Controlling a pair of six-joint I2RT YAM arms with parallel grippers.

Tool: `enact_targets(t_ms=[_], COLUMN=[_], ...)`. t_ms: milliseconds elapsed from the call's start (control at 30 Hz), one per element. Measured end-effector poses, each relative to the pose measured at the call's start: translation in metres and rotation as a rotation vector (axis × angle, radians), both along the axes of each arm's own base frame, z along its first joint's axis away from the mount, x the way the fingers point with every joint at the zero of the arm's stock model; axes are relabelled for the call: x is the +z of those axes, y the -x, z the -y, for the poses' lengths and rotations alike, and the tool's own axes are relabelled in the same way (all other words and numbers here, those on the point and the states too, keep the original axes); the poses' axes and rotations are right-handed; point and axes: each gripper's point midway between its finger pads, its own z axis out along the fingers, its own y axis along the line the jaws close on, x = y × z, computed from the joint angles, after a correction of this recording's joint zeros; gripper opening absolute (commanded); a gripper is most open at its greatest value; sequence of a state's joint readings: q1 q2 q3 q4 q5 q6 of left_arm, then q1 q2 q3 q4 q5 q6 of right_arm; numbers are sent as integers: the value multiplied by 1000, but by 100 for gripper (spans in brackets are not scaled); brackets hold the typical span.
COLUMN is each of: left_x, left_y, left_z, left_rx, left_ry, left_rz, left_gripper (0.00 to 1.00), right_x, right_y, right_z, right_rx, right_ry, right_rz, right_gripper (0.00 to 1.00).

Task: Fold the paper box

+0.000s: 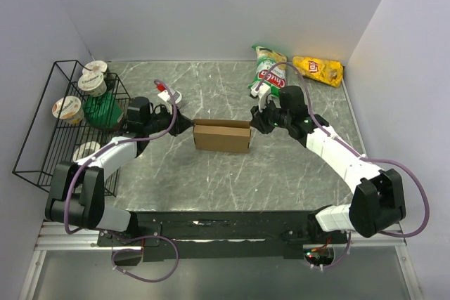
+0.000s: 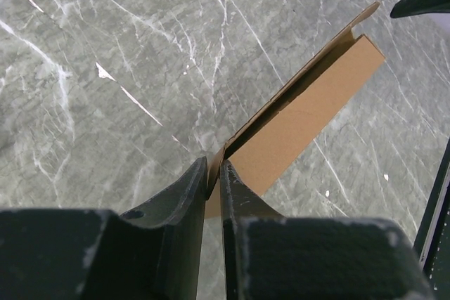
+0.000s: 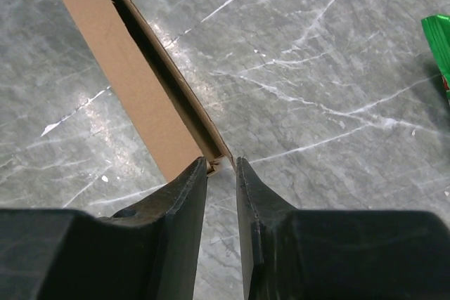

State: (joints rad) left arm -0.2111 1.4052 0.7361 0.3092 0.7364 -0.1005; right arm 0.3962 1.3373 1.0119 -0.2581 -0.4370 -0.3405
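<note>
The paper box [image 1: 222, 135] is a plain brown cardboard box standing mid-table between my two arms, its lid slightly ajar. My left gripper [image 1: 188, 123] is at the box's left end. In the left wrist view, the left gripper [image 2: 214, 165] is shut on a thin flap edge of the box [image 2: 302, 117]. My right gripper [image 1: 253, 121] is at the box's right end. In the right wrist view, the right gripper [image 3: 222, 161] is open a little. The box [image 3: 126, 68] has its corner just between the tips, touching the left finger [image 3: 193, 187] with a sliver of gap to the other.
A black wire basket [image 1: 42, 124] at the far left holds yogurt cups [image 1: 93, 75] and a green bag [image 1: 104, 110]. A green-and-white snack bag [image 1: 267, 68] and a yellow one [image 1: 318, 69] lie at the back right. Grey walls close in the table.
</note>
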Motion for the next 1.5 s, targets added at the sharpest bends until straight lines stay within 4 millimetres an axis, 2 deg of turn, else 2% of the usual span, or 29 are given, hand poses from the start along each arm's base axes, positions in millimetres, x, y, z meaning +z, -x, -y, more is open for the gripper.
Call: enact_targets(t_ms=[267, 600, 733, 900, 1133, 1367, 1500], left_x=[0, 0, 0, 1, 3, 12, 13], left_y=[0, 0, 0, 2, 6, 13, 14], left_z=[0, 0, 1, 4, 10, 15, 16], left_rx=[-1, -5, -10, -28, -77, -117, -120], left_ry=[-4, -7, -10, -17, -32, -35, -37], left_rz=[4, 7, 11, 29, 76, 120, 125], left_gripper=[18, 13, 1, 1, 1, 1, 1], right_x=[-3, -9, -8, -1, 7, 22, 19], right_y=[-1, -9, -12, -28, -30, -53, -56], right_z=[2, 15, 19, 18, 16, 20, 17], right_rx=[-4, -34, -29, -21, 36, 102, 150], right_ry=[11, 16, -4, -30, -85, -125, -128], right_rz=[-11, -23, -33, -35, -49, -75, -113], right_gripper=[33, 43, 46, 47, 49, 53, 54])
